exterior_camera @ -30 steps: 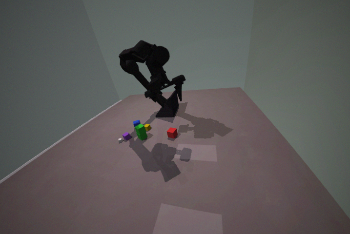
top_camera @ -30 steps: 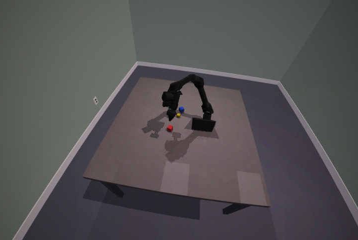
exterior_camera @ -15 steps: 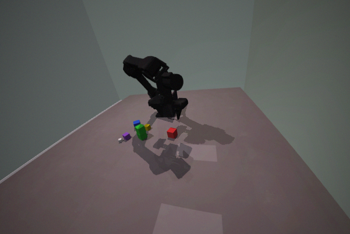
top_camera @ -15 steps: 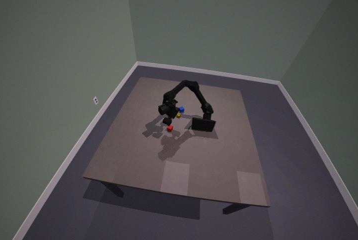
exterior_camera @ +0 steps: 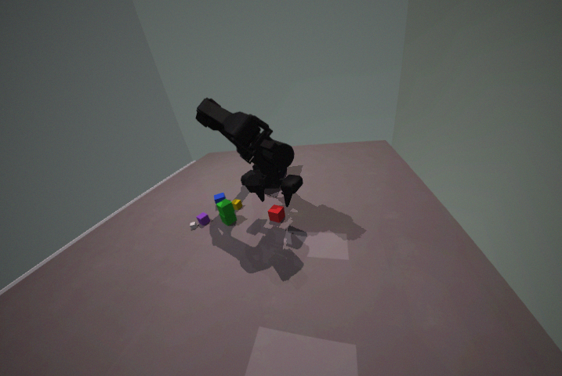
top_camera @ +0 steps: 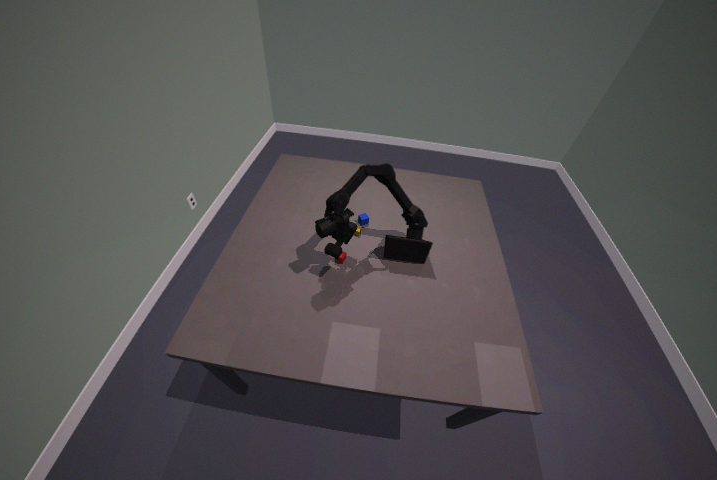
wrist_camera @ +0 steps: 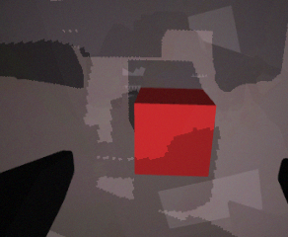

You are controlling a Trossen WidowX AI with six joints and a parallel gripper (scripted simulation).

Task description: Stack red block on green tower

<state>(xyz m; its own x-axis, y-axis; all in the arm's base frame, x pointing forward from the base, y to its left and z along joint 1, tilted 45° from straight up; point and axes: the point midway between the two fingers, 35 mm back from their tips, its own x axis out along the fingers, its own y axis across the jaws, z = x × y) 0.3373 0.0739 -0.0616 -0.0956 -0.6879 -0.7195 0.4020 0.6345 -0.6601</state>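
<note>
The red block [top_camera: 341,258] [exterior_camera: 276,213] [wrist_camera: 174,143] sits on the table. My gripper [exterior_camera: 275,202] is wide open and empty, pointing down a little above the red block. In the wrist view the block lies between the two dark fingers, slightly nearer the top of the picture, and neither finger touches it. The green tower [exterior_camera: 226,212] stands upright to the left of the red block in the exterior view, with nothing on top. In the top view the arm hides the tower.
A yellow block [top_camera: 358,231] [exterior_camera: 237,204] and a blue block [top_camera: 363,218] [exterior_camera: 219,197] stand close behind the tower in the exterior view. A purple block [exterior_camera: 202,218] and a small white block [exterior_camera: 193,225] lie left of it. The black panel [top_camera: 407,249] stands by the arm's base.
</note>
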